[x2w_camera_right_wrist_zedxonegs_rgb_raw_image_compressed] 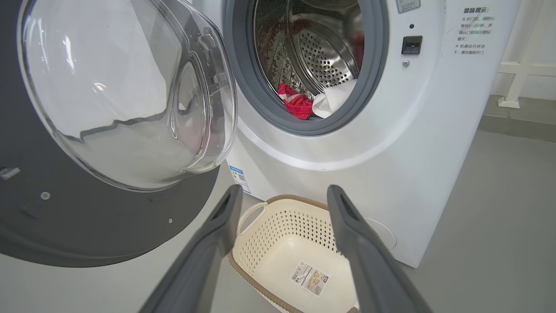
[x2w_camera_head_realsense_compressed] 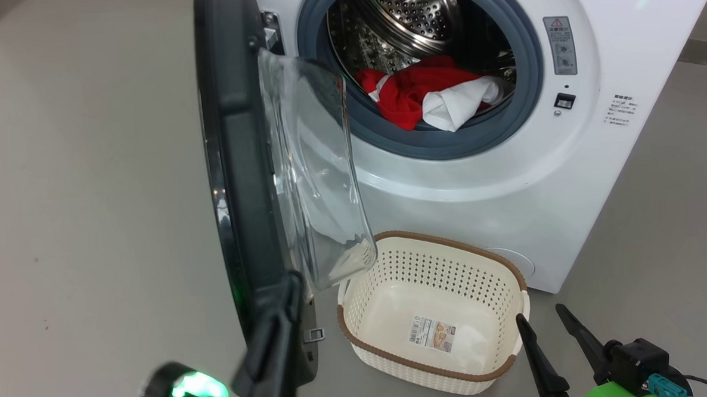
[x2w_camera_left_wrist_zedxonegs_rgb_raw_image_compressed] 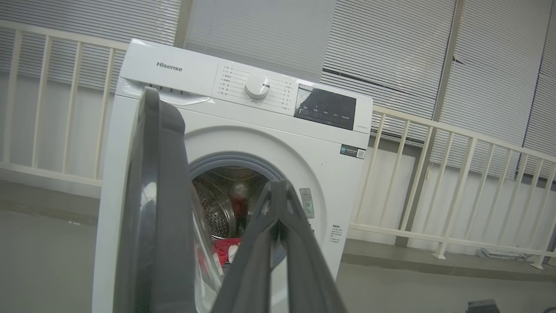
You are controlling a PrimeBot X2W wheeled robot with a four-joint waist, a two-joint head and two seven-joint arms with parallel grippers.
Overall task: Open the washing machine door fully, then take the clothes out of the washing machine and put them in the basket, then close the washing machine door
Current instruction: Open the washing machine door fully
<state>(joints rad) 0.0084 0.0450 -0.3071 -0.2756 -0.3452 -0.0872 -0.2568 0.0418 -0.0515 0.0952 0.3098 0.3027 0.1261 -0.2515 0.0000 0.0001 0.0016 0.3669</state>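
Note:
The washing machine (x2w_camera_head_realsense_compressed: 479, 205) stands with its door (x2w_camera_head_realsense_compressed: 239, 167) swung out edge-on toward me, glass bowl (x2w_camera_head_realsense_compressed: 323, 182) facing right. Red clothes (x2w_camera_head_realsense_compressed: 408, 91) and a white cloth (x2w_camera_head_realsense_compressed: 451, 108) lie at the drum's front lip, seen also in the right wrist view as red clothes (x2w_camera_right_wrist_zedxonegs_rgb_raw_image_compressed: 297, 104). The cream basket (x2w_camera_head_realsense_compressed: 451, 242) sits empty on the floor below the opening. My left gripper (x2w_camera_head_realsense_compressed: 292, 280) is shut, empty, beside the door's lower inner edge; its tips (x2w_camera_left_wrist_zedxonegs_rgb_raw_image_compressed: 278, 186) meet right of the door rim (x2w_camera_left_wrist_zedxonegs_rgb_raw_image_compressed: 156, 208). My right gripper (x2w_camera_head_realsense_compressed: 540, 314) is open near the basket's right end.
Grey floor spreads on both sides of the machine. A pale railing (x2w_camera_left_wrist_zedxonegs_rgb_raw_image_compressed: 456, 174) and window blinds stand behind it. In the right wrist view the open gripper (x2w_camera_right_wrist_zedxonegs_rgb_raw_image_compressed: 285, 191) hangs over the basket rim (x2w_camera_right_wrist_zedxonegs_rgb_raw_image_compressed: 295, 198), with the door glass (x2w_camera_right_wrist_zedxonegs_rgb_raw_image_compressed: 121, 95) at left.

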